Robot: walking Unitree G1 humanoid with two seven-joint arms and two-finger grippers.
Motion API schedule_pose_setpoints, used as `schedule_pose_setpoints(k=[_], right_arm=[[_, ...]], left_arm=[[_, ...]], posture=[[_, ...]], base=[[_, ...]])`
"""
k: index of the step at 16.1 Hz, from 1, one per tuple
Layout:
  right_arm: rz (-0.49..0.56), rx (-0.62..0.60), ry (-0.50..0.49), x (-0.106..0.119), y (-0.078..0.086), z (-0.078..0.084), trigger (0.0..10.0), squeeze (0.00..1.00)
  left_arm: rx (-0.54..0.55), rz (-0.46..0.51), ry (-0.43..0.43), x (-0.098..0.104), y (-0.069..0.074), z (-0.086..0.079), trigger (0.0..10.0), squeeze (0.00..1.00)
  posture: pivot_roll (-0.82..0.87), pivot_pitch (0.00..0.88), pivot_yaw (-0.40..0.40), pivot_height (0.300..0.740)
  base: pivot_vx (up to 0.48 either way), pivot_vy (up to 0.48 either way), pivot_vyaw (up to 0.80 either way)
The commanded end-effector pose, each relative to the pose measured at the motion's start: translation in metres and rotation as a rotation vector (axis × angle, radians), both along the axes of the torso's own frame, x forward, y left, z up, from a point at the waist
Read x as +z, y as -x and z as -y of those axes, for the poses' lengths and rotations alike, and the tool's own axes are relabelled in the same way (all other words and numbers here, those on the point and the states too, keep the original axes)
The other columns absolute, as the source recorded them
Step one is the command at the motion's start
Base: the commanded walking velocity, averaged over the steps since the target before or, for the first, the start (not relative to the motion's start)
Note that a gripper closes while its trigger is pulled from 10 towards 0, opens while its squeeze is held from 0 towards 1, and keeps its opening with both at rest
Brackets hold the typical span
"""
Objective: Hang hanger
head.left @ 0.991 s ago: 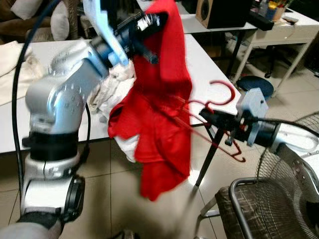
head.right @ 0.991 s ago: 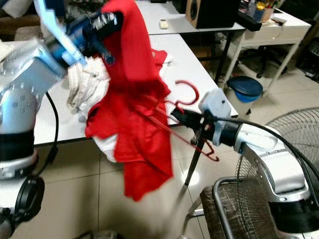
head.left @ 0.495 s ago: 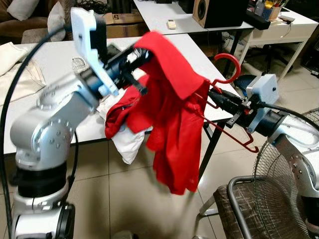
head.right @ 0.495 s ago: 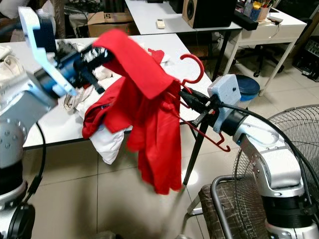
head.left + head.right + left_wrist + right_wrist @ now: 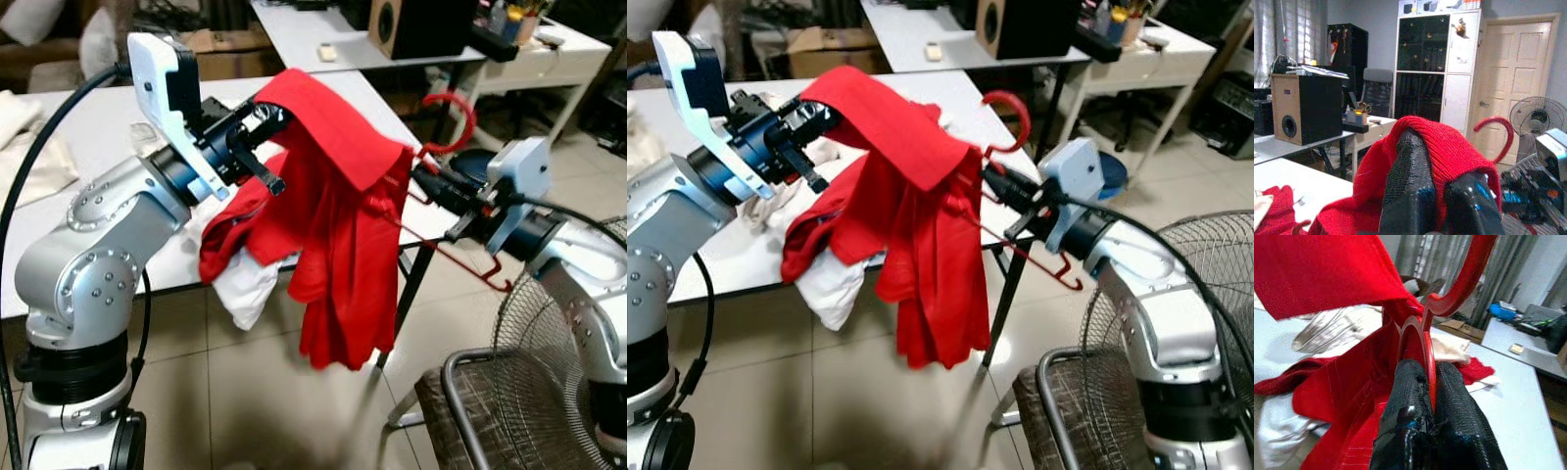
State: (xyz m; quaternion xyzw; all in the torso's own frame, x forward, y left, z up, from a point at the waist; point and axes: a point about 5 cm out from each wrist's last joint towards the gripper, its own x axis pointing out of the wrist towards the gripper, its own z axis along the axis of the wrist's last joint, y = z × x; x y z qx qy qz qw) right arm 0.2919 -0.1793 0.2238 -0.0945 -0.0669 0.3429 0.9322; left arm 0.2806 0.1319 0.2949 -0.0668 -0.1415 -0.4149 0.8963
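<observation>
A red knitted garment is hanging in mid-air between the two arms, in front of the white bench and above the pale tiled floor. The left gripper is reaching out level from the silver arm, its two black fingers pressed together on a fold of the soft ribbed knit, which is draping over them like a hood and falling in loose, heavy folds to a ragged lower hem. The right gripper is pointing toward the garment from the other side, its textured black fingers pinched tight on the thin red bar of a plastic hanger; the hanger's curved hook is standing up just past the cloth's upper edge, while its lower arm is angling down beside the wrist. Part of the hanger seems to be inside the garment, though the folds are hiding how far. A crumpled white cloth is spilling over the bench edge behind the red fabric, touching it. To the robot's right, a round wire fan grille and a metal-framed chair are crowding the space under the right arm, while open floor is lying below the garment.
</observation>
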Motion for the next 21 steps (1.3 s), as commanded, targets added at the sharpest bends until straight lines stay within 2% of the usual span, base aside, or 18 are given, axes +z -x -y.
schedule_pose_setpoints(k=[1,6,8,11,21], right_arm=[[0.057,-0.03,-0.012,0.0117,-0.0009,0.0067,10.0,0.0],[0.056,-0.023,-0.023,0.012,0.0004,0.0064,10.0,0.0],[0.026,-0.014,-0.036,0.0094,0.0007,0.0056,10.0,0.0],[0.021,-0.017,-0.035,0.0087,0.0001,0.0057,10.0,0.0],[0.036,-0.02,-0.025,0.0085,-0.0004,0.0075,10.0,0.0]], left_arm=[[-0.002,0.017,0.007,0.0054,0.0011,-0.0014,10.0,0.0],[0.006,0.003,0.004,0.0021,-0.0002,-0.0004,10.0,0.0],[0.006,-0.001,0.003,0.0015,-0.0005,0.0,10.0,0.0],[0.005,0.0,0.004,0.0017,-0.0008,0.0015,10.0,0.0],[0.002,0.003,0.002,0.0028,-0.0005,0.0044,10.0,0.0]], posture=[[-0.1,0.0,-0.014,0.74],[-0.1,0.002,-0.014,0.74],[-0.1,0.002,-0.014,0.74],[-0.1,0.0,-0.016,0.74],[-0.1,0.0,-0.015,0.74]], base=[[0.307,0.0,0.0],[0.315,0.0,0.0],[0.33,0.0,0.0],[0.338,0.0,-0.71],[0.337,0.0,0.0]])
